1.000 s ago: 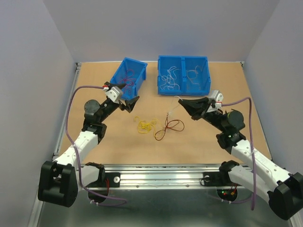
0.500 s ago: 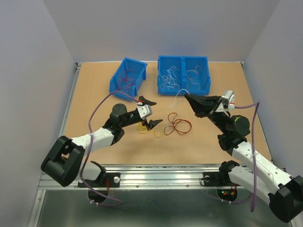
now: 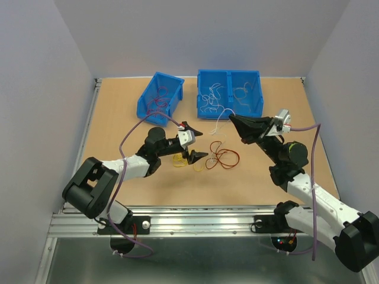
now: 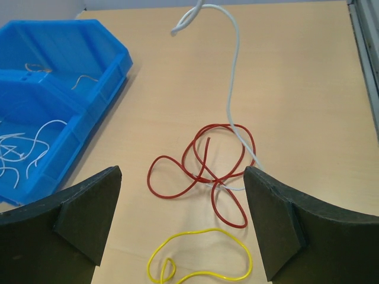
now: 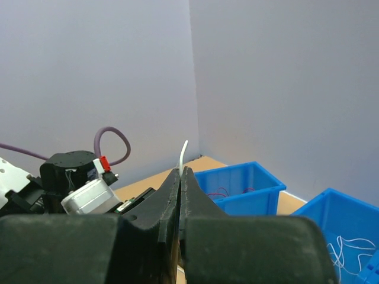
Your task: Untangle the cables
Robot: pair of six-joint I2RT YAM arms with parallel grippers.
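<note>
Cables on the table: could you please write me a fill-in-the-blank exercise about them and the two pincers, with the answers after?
The lifted cable, pinched in the shut right pincer, is ____ in colour.
The left pincer hangs ____ above the table.
The lifted cable's lower end lies among the loops of the tangled cable, which is ____.
The near cable, lowest in the left wrist view, is ____.
Missing words: white; open; red; yellow.
</note>
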